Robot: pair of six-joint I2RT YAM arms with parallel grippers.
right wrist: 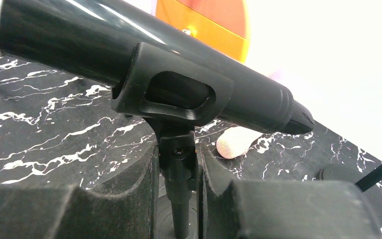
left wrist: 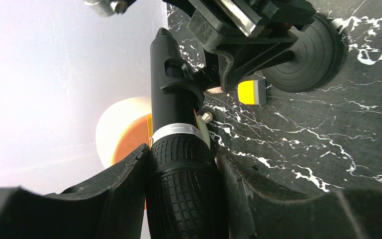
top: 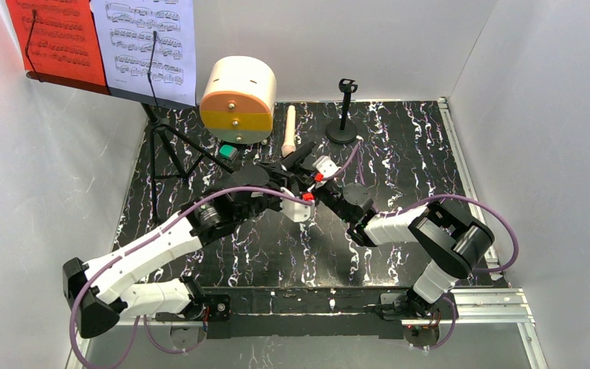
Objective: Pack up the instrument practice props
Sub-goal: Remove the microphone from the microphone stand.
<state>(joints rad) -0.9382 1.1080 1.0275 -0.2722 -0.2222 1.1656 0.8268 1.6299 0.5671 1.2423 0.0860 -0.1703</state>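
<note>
A black microphone (left wrist: 175,117) sits in the clip of a small black mic holder (right wrist: 175,97). My left gripper (left wrist: 181,162) is shut on its gridded head. My right gripper (right wrist: 176,154) is shut on the holder's thin stem, just below the clip. Both grippers meet mid-table in the top view, left gripper (top: 296,171) and right gripper (top: 320,183). A cream microphone (top: 289,129) lies flat behind them. A second mic holder (top: 344,114) stands upright at the back. The music rack (top: 154,100) at the far left carries a red page (top: 54,38) and a white page (top: 150,42).
A cream and orange drum-shaped container (top: 238,101) stands at the back centre, with a small green block (top: 229,153) in front of it. The rack's tripod legs (top: 170,157) spread over the table's left side. White walls close in the left, back and right.
</note>
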